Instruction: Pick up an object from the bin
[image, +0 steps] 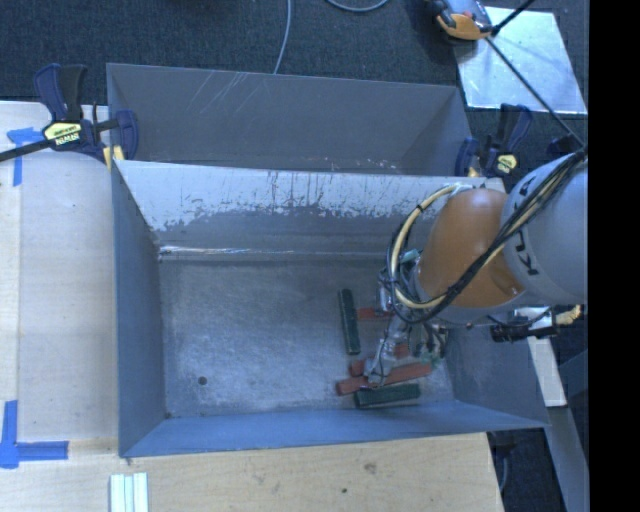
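Camera view looks down into the grey bin (250, 215), and from where I stand the arm (555, 235) comes in over the bin's right edge. An orange cover (468, 255) sits on its wrist, looped about with yellow and black cables (408, 250).

The tool (382, 365) hangs low over the bin floor, close to the near right corner. Its tip is down among a small cluster of bars. I cannot tell whether it is released or clenched, as the wrist and cables hide too much of it.

Nearest the tip is a red bar (408, 373). It lies flat on the floor just to the right of the tip and slants up a little toward the right wall. Whether the tip touches it or stands just above its left end, I cannot tell.

Just beyond it, toward the near edge, a dark green block (388, 397) lies flat, almost parallel to that edge and close against the red bar. A short red piece (350, 386) lies by the block's left end, just left of the tip.

A long green stick (349, 320) lies left of the tool, running from the back toward the near edge. A red bit (372, 313) shows between the stick's upper half and the wrist, partly hidden under the arm.
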